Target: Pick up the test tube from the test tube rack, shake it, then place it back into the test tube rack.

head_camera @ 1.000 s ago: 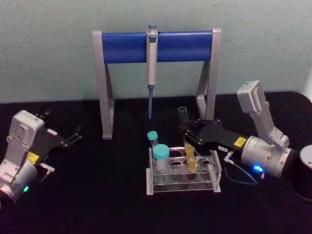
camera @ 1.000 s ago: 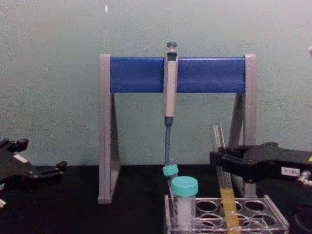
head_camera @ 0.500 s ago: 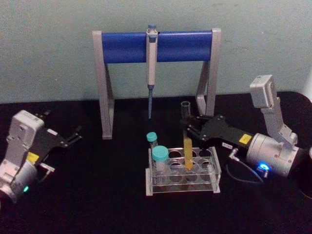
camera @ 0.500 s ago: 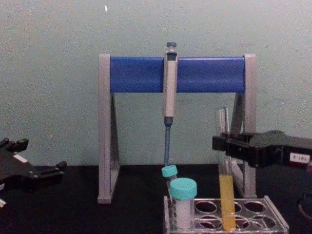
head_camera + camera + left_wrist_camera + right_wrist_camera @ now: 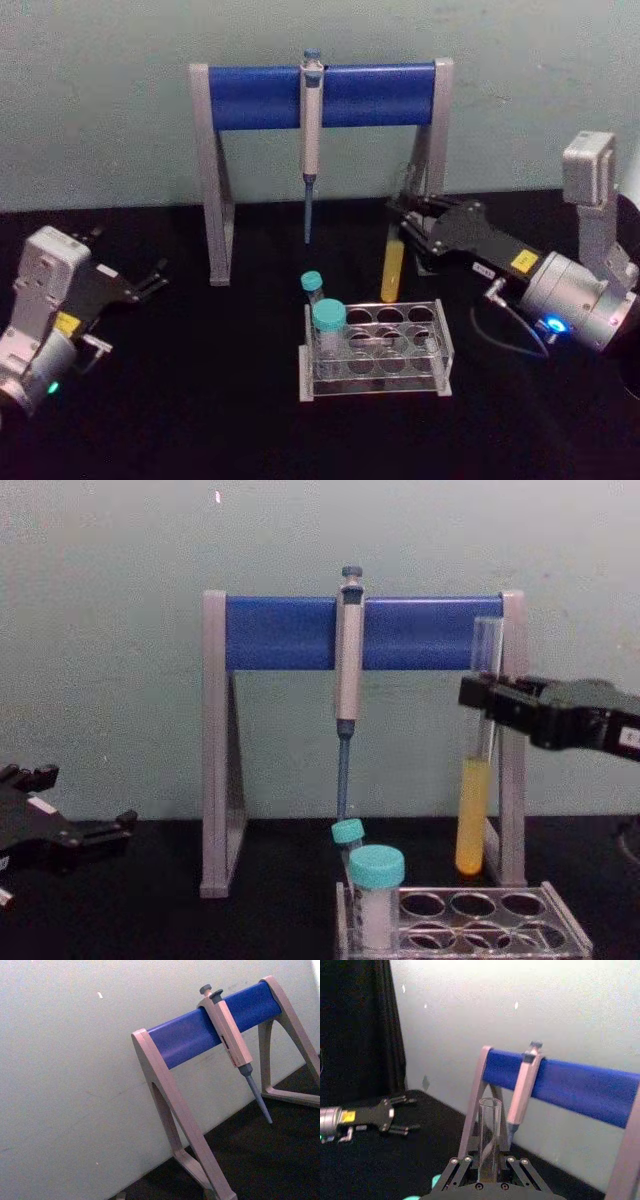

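Observation:
The test tube (image 5: 392, 264) is a long clear glass tube with yellow liquid in its lower part. It hangs upright in the air, its round bottom just above and behind the test tube rack (image 5: 420, 376). My right gripper (image 5: 404, 214) is shut on its upper part. From the chest, the test tube (image 5: 473, 815) hangs clear above the test tube rack (image 5: 560, 920), held by my right gripper (image 5: 487, 700). The right wrist view looks along the fingers to the test tube (image 5: 489, 1135). My left gripper (image 5: 152, 277) rests open at the far left.
Two teal-capped tubes (image 5: 328, 318) stand in the rack's left holes. Close behind the held tube rises the grey-and-blue pipette stand (image 5: 260, 95), with a grey pipette (image 5: 311, 120) hanging from its bar. The stand's right leg (image 5: 513, 740) is right beside the tube.
My right gripper has risen and drawn back to the right, lifting the test tube fully out of the rack. The tube went from tilted to upright. The left arm has not moved.

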